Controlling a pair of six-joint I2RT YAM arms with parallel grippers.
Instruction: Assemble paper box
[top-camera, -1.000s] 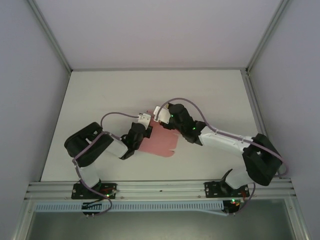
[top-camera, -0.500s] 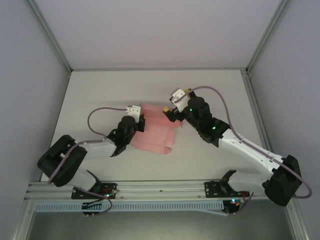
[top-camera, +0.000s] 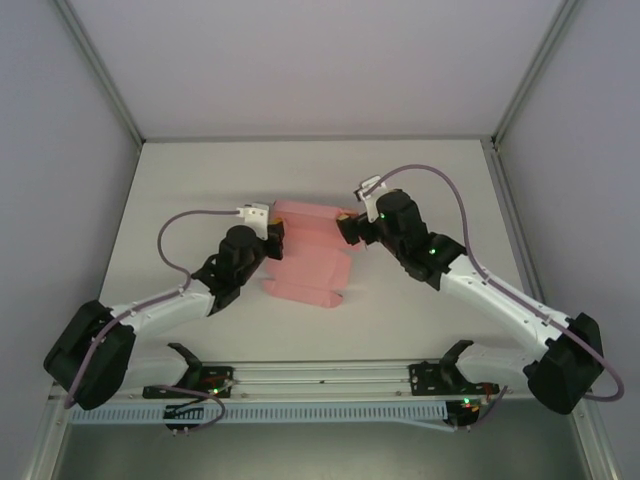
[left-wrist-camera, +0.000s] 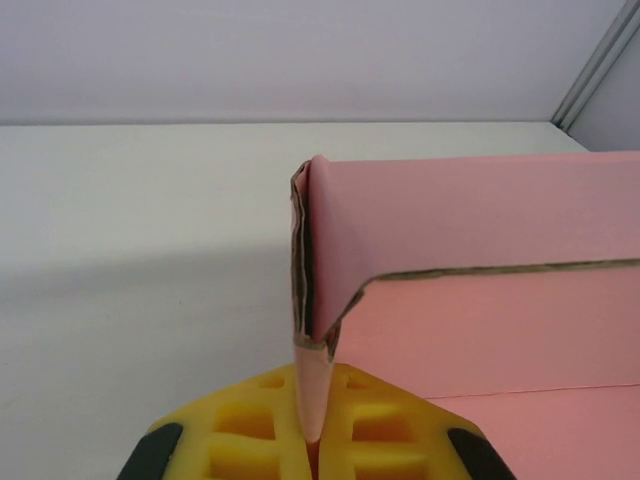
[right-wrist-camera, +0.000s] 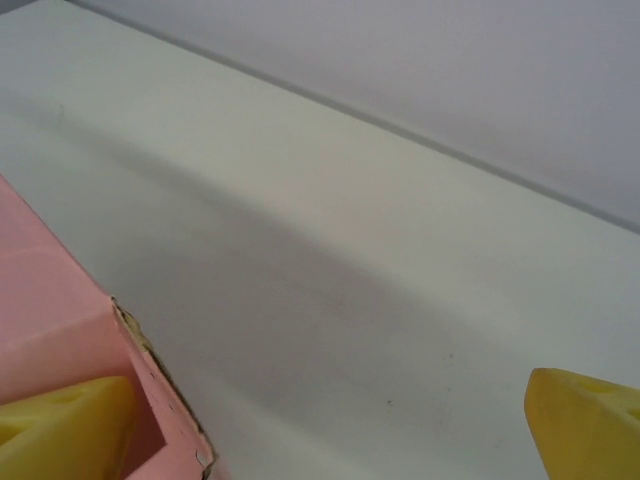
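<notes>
The pink paper box (top-camera: 305, 265) lies partly folded in the middle of the white table (top-camera: 200, 180), its far long panel standing up. My left gripper (top-camera: 272, 232) is at its left end. In the left wrist view the yellow fingers (left-wrist-camera: 250, 420) are shut on a thin pink flap, and the raised panel of the paper box (left-wrist-camera: 470, 260) runs off to the right. My right gripper (top-camera: 349, 226) is open at the box's right end. In the right wrist view one fingertip (right-wrist-camera: 60, 420) rests by the corner of the paper box (right-wrist-camera: 50, 330), and the other (right-wrist-camera: 590, 410) hangs over bare table.
White walls enclose the table on the left, back and right. An aluminium rail (top-camera: 320, 375) carrying both arm bases runs along the near edge. Bare table surface lies behind the box and to both sides.
Both grippers have risen and the box has stayed in about the same place. Its far panel now stands up. My right gripper has opened wide, while the left stays shut on the flap.
</notes>
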